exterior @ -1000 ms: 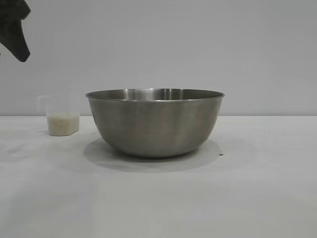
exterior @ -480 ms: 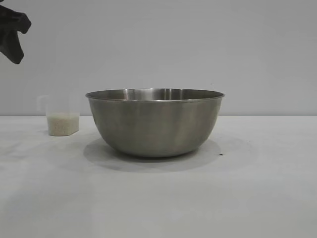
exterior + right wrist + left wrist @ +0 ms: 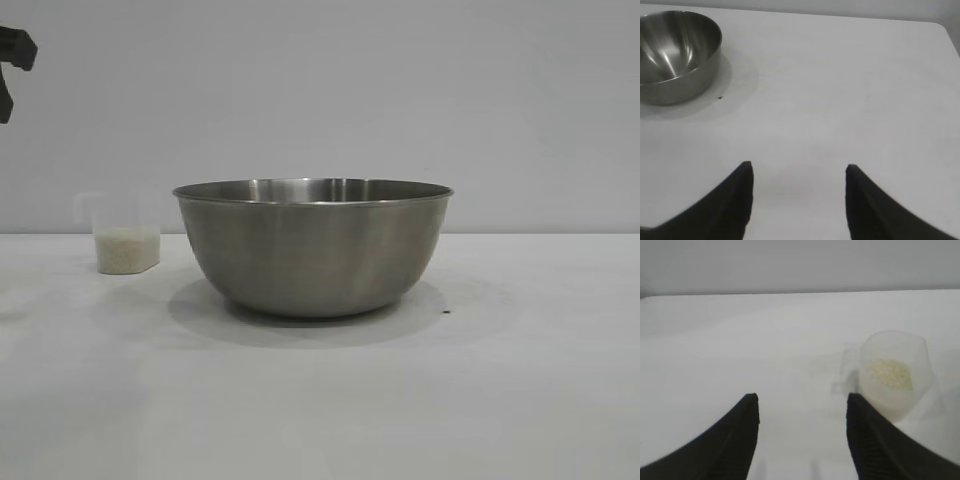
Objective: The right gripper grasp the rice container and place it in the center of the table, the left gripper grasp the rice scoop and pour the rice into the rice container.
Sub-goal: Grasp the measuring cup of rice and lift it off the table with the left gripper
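Note:
The rice container, a large steel bowl, stands upright in the middle of the white table; the right wrist view shows it empty. Left of it and a little farther back stands the rice scoop, a frosted cup with a low layer of rice. My left gripper hovers open above the table, with the rice scoop and its handle beyond one fingertip, untouched. My right gripper is open over bare table, well away from the bowl.
A black piece of the left arm shows at the upper left edge of the exterior view. A tiny dark speck lies beside the bowl. The table's far edge and a plain grey wall lie behind.
In the exterior view the left arm's black end has drawn up and to the left, almost out of the picture. The bowl and the scoop have not moved.

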You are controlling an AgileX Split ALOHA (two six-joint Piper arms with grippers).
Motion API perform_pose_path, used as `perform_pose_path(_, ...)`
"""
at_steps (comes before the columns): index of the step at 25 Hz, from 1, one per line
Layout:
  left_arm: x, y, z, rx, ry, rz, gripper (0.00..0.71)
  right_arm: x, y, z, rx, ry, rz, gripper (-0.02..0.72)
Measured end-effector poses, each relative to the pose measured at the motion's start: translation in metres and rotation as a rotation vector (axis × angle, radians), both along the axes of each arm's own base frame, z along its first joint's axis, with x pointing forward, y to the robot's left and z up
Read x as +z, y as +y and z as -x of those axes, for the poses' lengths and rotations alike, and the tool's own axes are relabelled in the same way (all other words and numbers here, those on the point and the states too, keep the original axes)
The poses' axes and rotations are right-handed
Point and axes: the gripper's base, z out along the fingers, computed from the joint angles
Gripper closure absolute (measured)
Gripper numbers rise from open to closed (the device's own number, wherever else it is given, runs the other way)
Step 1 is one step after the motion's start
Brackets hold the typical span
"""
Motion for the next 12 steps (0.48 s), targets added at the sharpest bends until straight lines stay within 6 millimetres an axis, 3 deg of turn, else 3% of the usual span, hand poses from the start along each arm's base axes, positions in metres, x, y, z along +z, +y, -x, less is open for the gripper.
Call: perform_pose_path(12, -0.037, -0.008, -0.008, -0.067, -0.042, 0.027, 0.322, 0.000, 0.000, 0.000, -0.003, 0.001, -0.008, 0.345)
